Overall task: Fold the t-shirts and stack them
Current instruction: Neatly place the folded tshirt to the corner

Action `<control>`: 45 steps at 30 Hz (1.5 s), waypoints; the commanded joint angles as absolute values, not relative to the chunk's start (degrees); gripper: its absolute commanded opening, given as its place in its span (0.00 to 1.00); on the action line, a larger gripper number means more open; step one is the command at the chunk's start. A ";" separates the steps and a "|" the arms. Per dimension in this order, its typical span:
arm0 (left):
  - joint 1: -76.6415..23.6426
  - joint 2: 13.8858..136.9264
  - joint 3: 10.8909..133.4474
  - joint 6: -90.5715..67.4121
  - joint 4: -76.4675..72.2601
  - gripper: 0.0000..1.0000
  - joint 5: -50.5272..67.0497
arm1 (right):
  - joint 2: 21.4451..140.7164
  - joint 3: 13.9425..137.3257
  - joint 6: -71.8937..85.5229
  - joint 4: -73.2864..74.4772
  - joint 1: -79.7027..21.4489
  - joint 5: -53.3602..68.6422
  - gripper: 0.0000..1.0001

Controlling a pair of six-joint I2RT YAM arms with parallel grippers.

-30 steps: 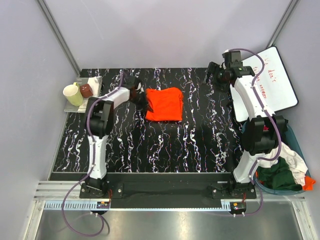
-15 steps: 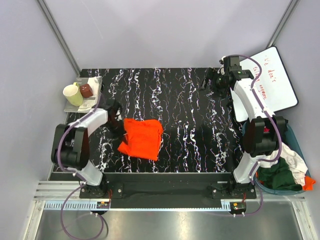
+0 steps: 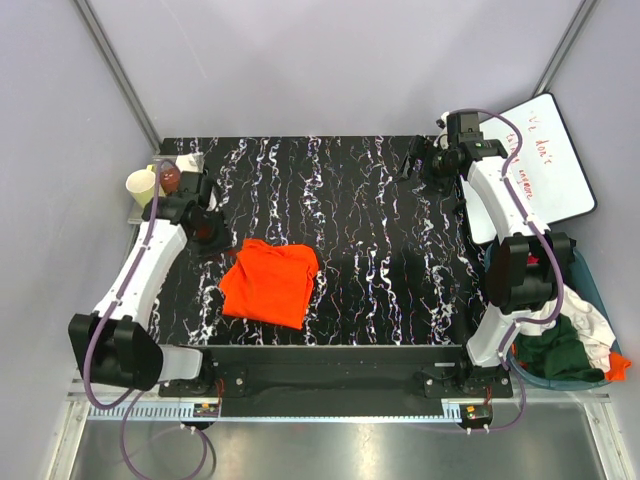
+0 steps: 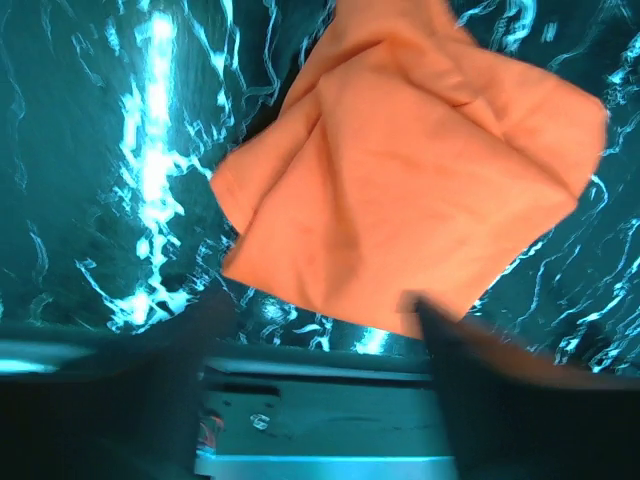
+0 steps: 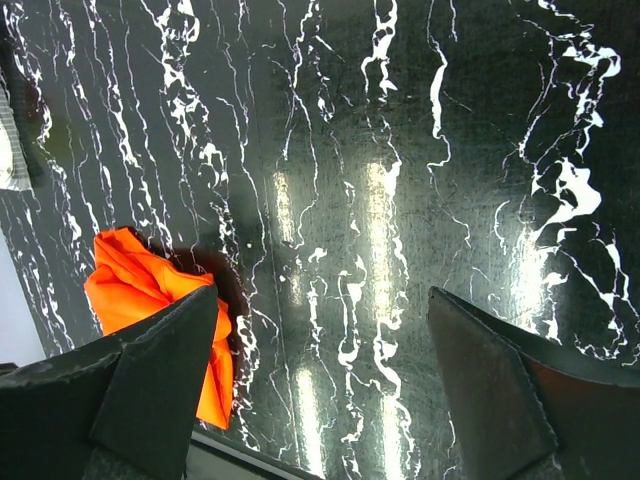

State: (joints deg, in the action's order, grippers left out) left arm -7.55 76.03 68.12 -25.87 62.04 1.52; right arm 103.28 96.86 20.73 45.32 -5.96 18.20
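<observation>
A folded bright orange t-shirt (image 3: 270, 283) lies flat on the black marbled table (image 3: 380, 260), near its front left. My left gripper (image 3: 210, 230) hangs just behind and to the left of the shirt, apart from it. In the left wrist view the orange t-shirt (image 4: 400, 170) fills the upper middle, and my left gripper (image 4: 320, 335) stands open with blurred dark fingers (image 4: 190, 345) and nothing between them. My right gripper (image 3: 415, 160) is open at the back right, far from the shirt. In its own view the right gripper (image 5: 320, 345) holds nothing, with the orange t-shirt (image 5: 130, 290) seen behind its left finger.
A blue basket (image 3: 590, 275) at the right edge holds a white t-shirt (image 3: 590, 320) and a dark green one (image 3: 555, 350). A whiteboard with red writing (image 3: 545, 160) leans at the back right. A tray (image 3: 135, 215) with a cream cup (image 3: 143, 185) and a dark red cup (image 3: 170, 177) sits at the back left.
The left gripper dragged the orange shirt from the back middle toward the front left, let go of it, opened and pulled back to the left. The right arm barely moved.
</observation>
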 commanded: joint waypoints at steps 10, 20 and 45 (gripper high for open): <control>-27.24 92.71 76.37 -19.86 55.81 0.00 0.09 | 105.29 99.67 19.95 45.79 -5.89 19.51 0.94; -34.18 109.41 87.97 -18.63 55.02 0.00 5.36 | 105.03 98.44 19.78 46.32 -5.89 18.81 0.95; -37.53 118.83 85.44 -22.76 51.24 0.00 4.40 | 108.19 101.60 18.90 48.08 -5.89 17.67 1.00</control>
